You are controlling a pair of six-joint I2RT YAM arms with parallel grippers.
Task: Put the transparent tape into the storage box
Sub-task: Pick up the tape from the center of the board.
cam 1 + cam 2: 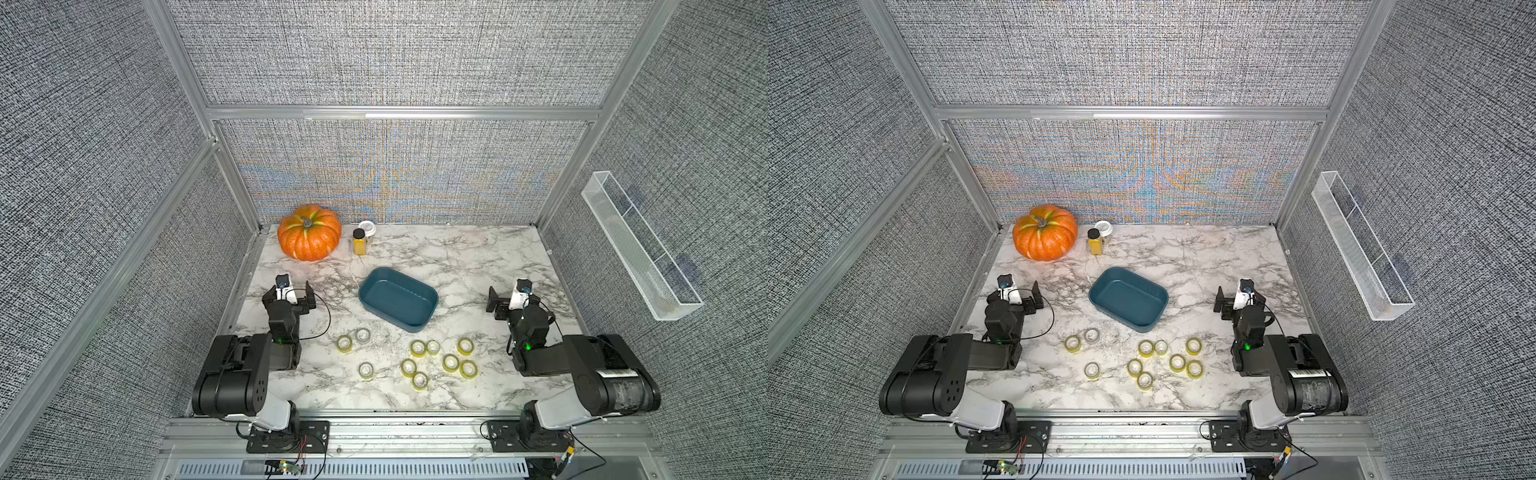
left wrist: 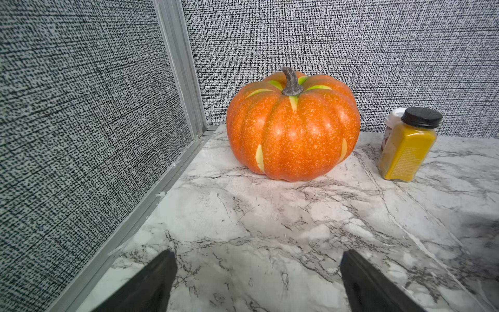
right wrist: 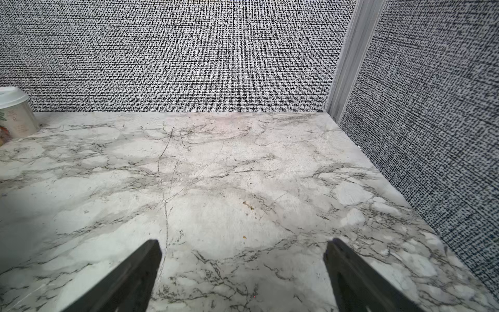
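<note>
The storage box point(image 1: 395, 297) point(image 1: 1127, 297), a shallow teal tub, sits empty at mid-table. Several rolls of transparent tape point(image 1: 417, 348) point(image 1: 1146, 348) lie flat on the marble near the front edge, a few of them point(image 1: 344, 344) further left. My left gripper point(image 1: 287, 292) point(image 2: 256, 259) hovers left of the box, open and empty, facing the back left corner. My right gripper point(image 1: 514, 297) point(image 3: 243, 248) hovers right of the box, open with only bare marble between its fingers. Neither wrist view shows the tape or the box.
An orange pumpkin point(image 1: 309, 232) point(image 2: 293, 127) stands at the back left, with a yellow spice jar point(image 1: 359, 242) point(image 2: 406, 151) and a white-lidded cup point(image 1: 367, 227) point(image 3: 13, 113) beside it. A white mesh divided tray point(image 1: 640, 249) hangs on the right wall. Fabric walls enclose three sides.
</note>
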